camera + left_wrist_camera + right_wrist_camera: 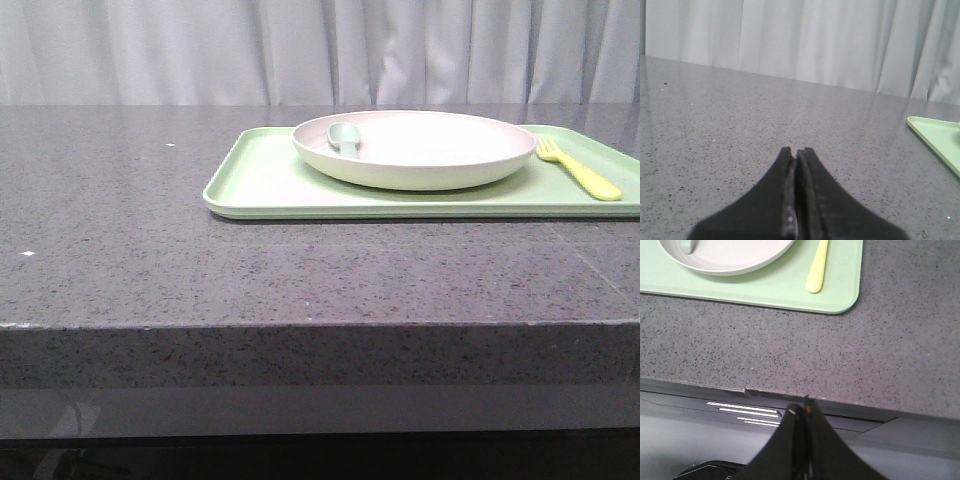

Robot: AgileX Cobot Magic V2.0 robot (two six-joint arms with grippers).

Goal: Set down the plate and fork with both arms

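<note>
Left gripper (796,152) fingers pressed together, holding nothing, low over bare grey bench (150,270), tray corner off to its side. Green tray (260,180) sits toward bench's far right. Plate (415,148) on tray, spoon (345,137) inside at its left rim. Fork (580,170) lies on tray just right of plate. Right gripper (801,412) fingers together, empty, off bench's front edge.
</note>
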